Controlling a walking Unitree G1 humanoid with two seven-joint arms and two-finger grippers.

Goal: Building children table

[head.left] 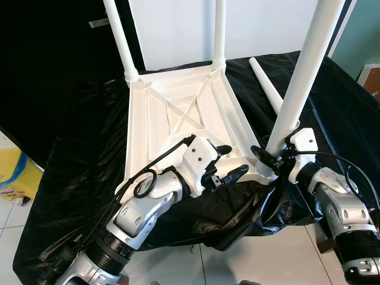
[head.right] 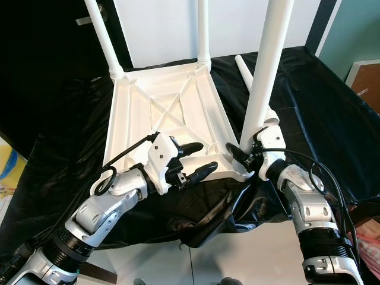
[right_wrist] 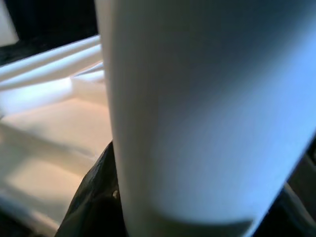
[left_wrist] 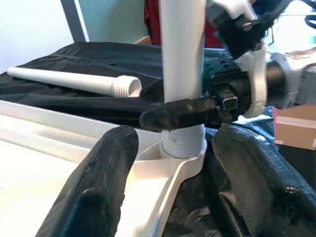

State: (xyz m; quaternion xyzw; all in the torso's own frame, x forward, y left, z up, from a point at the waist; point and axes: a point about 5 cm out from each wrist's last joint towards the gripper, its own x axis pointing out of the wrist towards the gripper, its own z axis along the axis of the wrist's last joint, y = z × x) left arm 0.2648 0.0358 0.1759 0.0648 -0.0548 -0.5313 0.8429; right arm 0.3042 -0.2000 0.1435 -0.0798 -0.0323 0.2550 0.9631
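Left eye view: the white tabletop lies upside down on a surface draped in black plastic sheet, reaching from the far edge to the near edge. Two legs stand at its far corners, a third leg at the near right corner. The right gripper is clenched around that leg's base. The left gripper hovers over the near edge, fingers released. A loose leg lies toward the far right corner. White tile floor below, pale wall behind

Left wrist view: spread fingers frame the leg's threaded base

Right wrist view: the leg, blurred
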